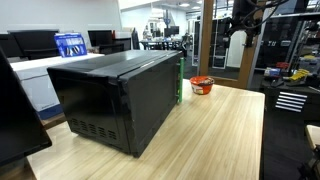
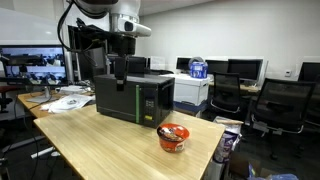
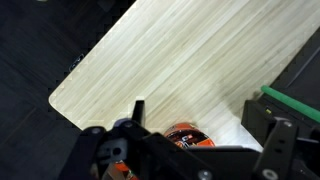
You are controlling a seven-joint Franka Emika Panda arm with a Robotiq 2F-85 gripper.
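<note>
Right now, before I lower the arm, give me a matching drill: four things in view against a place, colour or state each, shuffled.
Things:
1. microwave
2. bowl
3. gripper
4. blue pack

Matches:
A. open, up in the air
B. on the white cabinet
C. black with a green edge
D. red, on the table

Pairs: 1-C, 2-D, 3-A, 4-B
</note>
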